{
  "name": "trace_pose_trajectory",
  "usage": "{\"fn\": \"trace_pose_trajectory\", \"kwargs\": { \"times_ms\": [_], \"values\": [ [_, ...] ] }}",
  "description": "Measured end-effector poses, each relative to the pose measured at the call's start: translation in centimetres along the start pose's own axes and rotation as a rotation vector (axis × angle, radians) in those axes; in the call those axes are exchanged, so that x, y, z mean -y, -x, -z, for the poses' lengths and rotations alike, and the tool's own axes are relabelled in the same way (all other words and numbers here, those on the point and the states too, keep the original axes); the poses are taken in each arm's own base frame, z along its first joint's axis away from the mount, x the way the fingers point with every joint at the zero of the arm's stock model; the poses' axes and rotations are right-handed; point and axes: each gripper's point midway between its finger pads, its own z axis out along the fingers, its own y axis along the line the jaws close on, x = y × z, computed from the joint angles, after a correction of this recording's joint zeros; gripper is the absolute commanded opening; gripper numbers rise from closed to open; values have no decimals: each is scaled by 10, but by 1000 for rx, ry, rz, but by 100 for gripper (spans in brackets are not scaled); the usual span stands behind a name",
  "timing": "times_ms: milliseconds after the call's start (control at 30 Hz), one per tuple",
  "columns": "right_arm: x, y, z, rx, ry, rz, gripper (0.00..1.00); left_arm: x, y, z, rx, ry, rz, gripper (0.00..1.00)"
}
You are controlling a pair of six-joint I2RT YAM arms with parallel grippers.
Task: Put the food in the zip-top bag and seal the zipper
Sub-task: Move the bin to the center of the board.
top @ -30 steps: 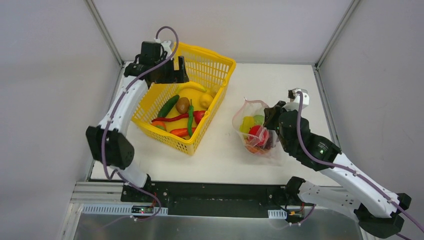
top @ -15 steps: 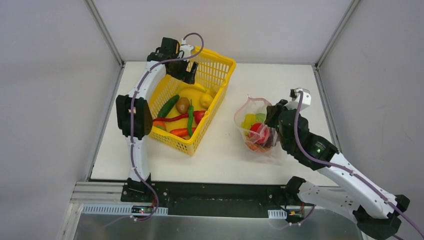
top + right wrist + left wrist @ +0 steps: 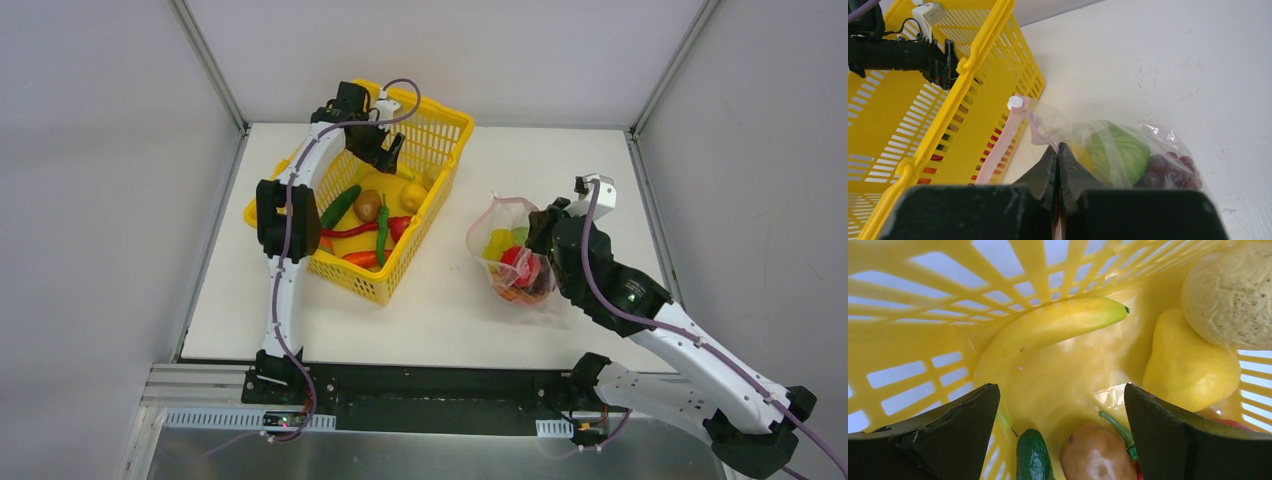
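Note:
The clear zip-top bag [image 3: 512,262] lies right of centre on the table with food inside: a green cabbage [image 3: 1118,150], purple grapes [image 3: 1172,167], a red tomato [image 3: 515,265] and a yellow piece [image 3: 496,243]. My right gripper [image 3: 1058,148] is shut on the pink zipper [image 3: 998,145] at the bag's mouth, which gapes open. Over the basket's far end, my left gripper [image 3: 1060,390] hangs open with nothing between its fingers. Below it lie a banana [image 3: 1048,327], a brown kiwi [image 3: 1095,452] and a green cucumber [image 3: 1032,457].
The yellow lattice basket [image 3: 432,140] stands at the back left, also holding a yellow pear [image 3: 1188,365], a pale round vegetable [image 3: 1233,295] and red and green chillies [image 3: 385,232]. A white slider tab [image 3: 1015,102] sits at the zipper's end. Metal frame posts line the table's sides.
The left arm has lowered its open gripper at the basket's far end toward the banana inside. The right gripper stays shut on the zipper.

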Motion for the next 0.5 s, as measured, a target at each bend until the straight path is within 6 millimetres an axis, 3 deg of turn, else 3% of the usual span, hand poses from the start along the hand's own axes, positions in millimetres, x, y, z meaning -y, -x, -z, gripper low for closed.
{"fn": "trace_pose_trajectory", "kwargs": {
  "times_ms": [300, 500],
  "values": [
    [-7, -5, 1, -28, 35, -28, 0, -7, 12, 1, 15, 30, 8, 99],
    [-6, -2, 4, -22, 41, -43, 0, 19, 9, 4, 10, -20, 8, 98]
  ]
}}
